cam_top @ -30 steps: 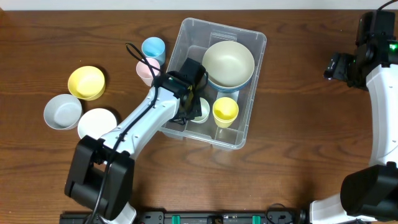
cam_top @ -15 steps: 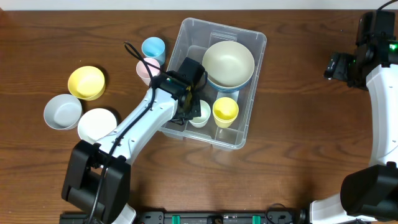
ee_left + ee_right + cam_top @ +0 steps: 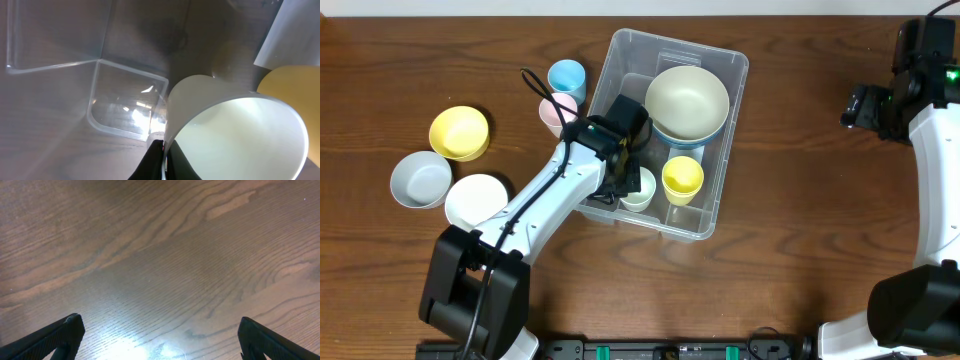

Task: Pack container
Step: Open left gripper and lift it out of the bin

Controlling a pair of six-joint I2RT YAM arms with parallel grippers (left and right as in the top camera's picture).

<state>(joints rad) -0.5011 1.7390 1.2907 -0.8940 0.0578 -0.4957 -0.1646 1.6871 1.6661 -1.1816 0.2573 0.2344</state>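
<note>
The clear plastic container (image 3: 720, 180) stands at the table's middle. Inside it, my left gripper (image 3: 625, 178) is shut on the rim of a pale green cup (image 3: 639, 189), close to the container's near left corner. In the left wrist view the fingers (image 3: 162, 160) pinch the thin cup wall (image 3: 235, 135), with the container's rounded corner (image 3: 125, 115) behind it. A yellow cup (image 3: 682, 178) stands right next to the held cup. My right gripper (image 3: 865, 105) hangs open over bare wood at the far right, with nothing between its fingertips (image 3: 160, 335).
A cream bowl (image 3: 688, 100) nested in a blue one fills the container's far half. Left of the container stand a blue cup (image 3: 566, 77), a pink cup (image 3: 555, 112), a yellow bowl (image 3: 458, 132), a grey bowl (image 3: 420, 180) and a white bowl (image 3: 476, 198).
The left gripper has closed fully on the cup's rim, and the cup has shifted slightly toward the container's near wall. The right arm has not moved.
</note>
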